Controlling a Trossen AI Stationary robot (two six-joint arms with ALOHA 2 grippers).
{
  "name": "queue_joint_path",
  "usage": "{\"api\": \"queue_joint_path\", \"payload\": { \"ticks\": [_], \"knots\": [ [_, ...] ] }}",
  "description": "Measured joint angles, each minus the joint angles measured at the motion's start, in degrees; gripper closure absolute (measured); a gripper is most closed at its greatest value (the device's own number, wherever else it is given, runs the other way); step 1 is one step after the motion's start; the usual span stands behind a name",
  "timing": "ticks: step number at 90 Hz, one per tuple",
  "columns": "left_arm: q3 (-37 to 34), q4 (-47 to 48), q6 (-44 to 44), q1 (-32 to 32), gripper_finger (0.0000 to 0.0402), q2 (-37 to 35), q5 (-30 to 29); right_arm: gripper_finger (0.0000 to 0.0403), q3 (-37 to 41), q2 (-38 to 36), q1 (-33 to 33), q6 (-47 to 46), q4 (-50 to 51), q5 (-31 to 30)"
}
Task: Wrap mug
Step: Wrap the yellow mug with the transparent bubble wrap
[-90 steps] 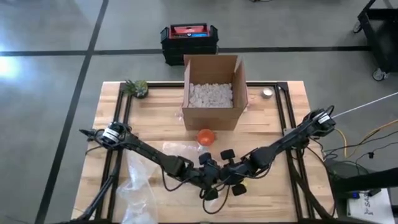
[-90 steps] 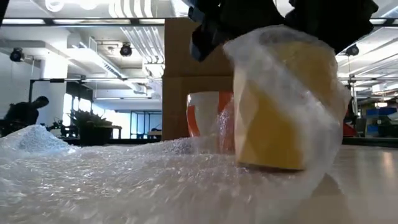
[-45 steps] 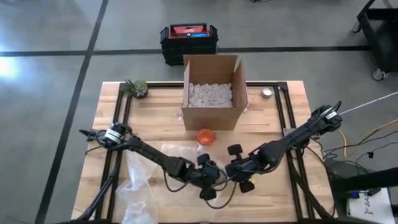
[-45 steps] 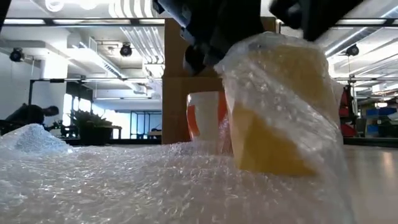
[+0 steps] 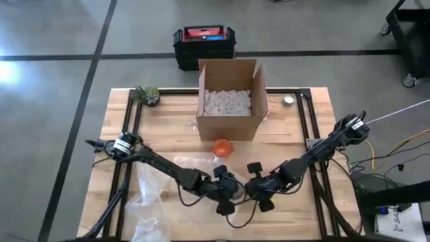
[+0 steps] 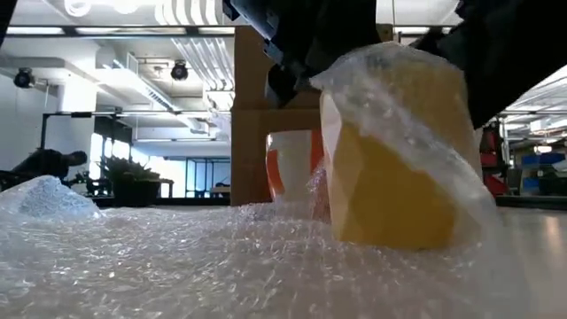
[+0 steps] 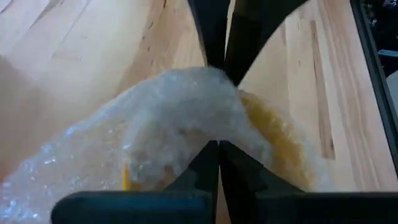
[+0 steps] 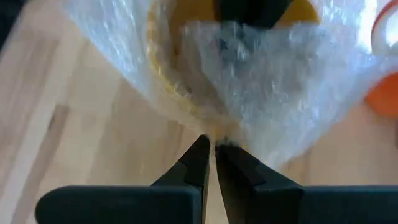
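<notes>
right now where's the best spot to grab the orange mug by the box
Probably by the rim, coming straight down: the orange mug stands upright and unwrapped with its mouth open upward. Approach from the near side, since the cardboard box crowds it behind, and both grippers are busy at the wrapped yellow mug.

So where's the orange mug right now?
High view: the orange mug stands mid-table, just in front of the cardboard box, behind both grippers.

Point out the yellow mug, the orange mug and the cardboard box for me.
yellow mug (image 6: 390, 199): low view, on its bare side wall below the bubble wrap.
orange mug (image 5: 222, 147): high view, on its open top.
cardboard box (image 5: 227, 127): high view, on its front wall.
</notes>
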State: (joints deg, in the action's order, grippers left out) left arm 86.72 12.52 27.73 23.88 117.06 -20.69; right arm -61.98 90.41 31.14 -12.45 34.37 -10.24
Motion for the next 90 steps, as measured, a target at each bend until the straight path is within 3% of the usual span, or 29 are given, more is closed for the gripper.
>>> {"api": "queue_joint_path", "payload": {
  "ticks": [14,25,50,70,90],
  "knots": [
    [0.0,0.0,0.2,0.0,0.0402,0.0,0.0,0.0389,-4.5,-0.2,0.2,1.9,-0.4,-1.6],
    [0.0,0.0,0.2,0.0,0.0402,0.0,0.0,0.0389,-3.9,0.9,-0.2,3.5,-6.8,-3.7],
    [2.5,5.5,0.4,0.8,0.0402,-3.1,0.6,0.0389,-2.4,6.7,-0.7,2.7,-9.3,-3.8],
    [2.7,6.5,-2.1,1.7,0.0402,-5.6,-7.3,0.0389,-2.1,6.5,-0.7,4.4,-12.9,-3.3],
    [1.4,8.1,-0.5,0.6,0.0402,-4.7,-8.6,0.0389,-1.8,9.8,-1.5,4.8,-15.7,-3.0]
  ]
}}
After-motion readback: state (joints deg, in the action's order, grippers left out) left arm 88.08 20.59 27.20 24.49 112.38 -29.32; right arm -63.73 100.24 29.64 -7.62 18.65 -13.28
